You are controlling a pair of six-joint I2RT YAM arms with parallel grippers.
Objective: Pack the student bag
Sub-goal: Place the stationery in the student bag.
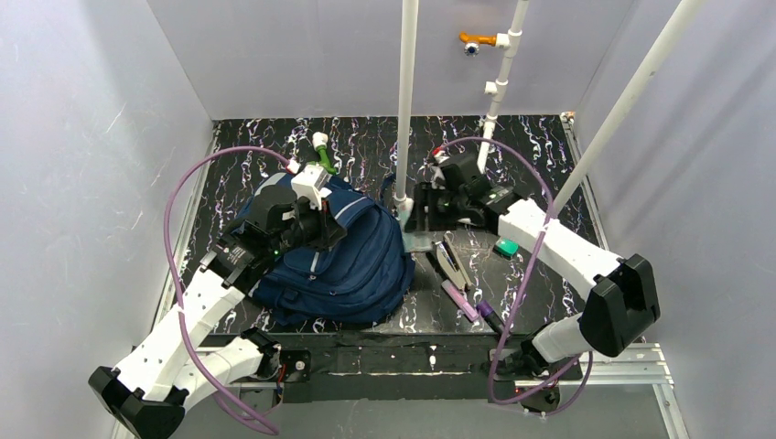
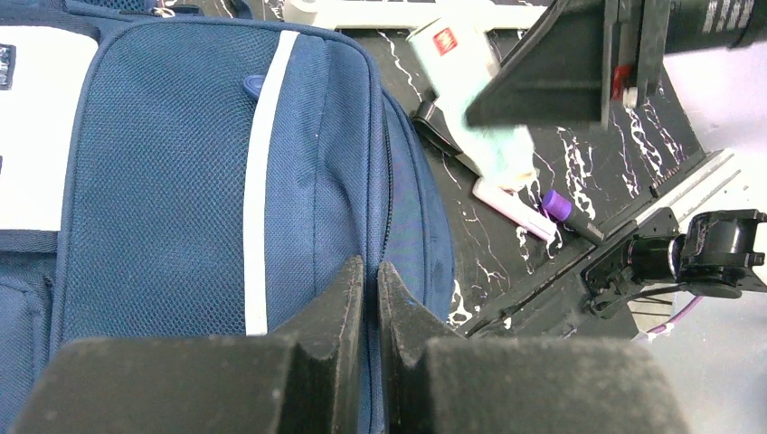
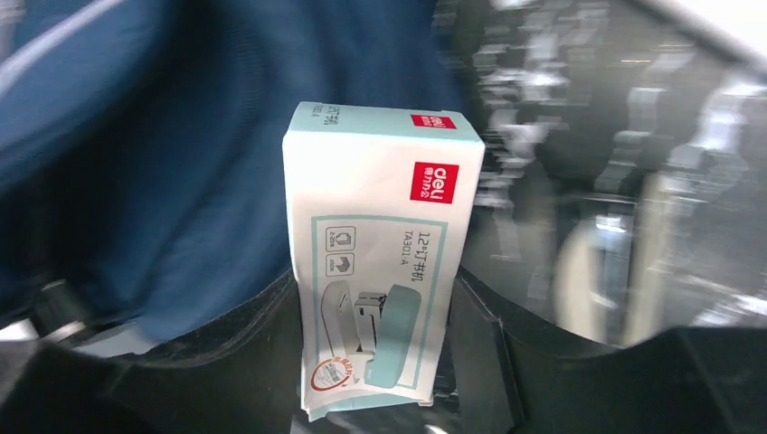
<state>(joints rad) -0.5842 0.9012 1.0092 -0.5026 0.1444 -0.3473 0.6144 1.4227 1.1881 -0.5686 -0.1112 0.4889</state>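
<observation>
gripping a stapler box [image 3: 380,199], r gripper [image 3: 375,303] hung by the student bag [image 1: 352,261]; l gripper [image 2: 371,276] was closed tight over it.

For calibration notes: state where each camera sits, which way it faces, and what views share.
Top external: above, behind the bases, looking down at the table; left arm, right arm show.
Left wrist: looks across the student bag; shut left end effector shows.
Right wrist: faces the bag; right end effector grips a stapler box.
Both wrist views share bag and box.
</observation>
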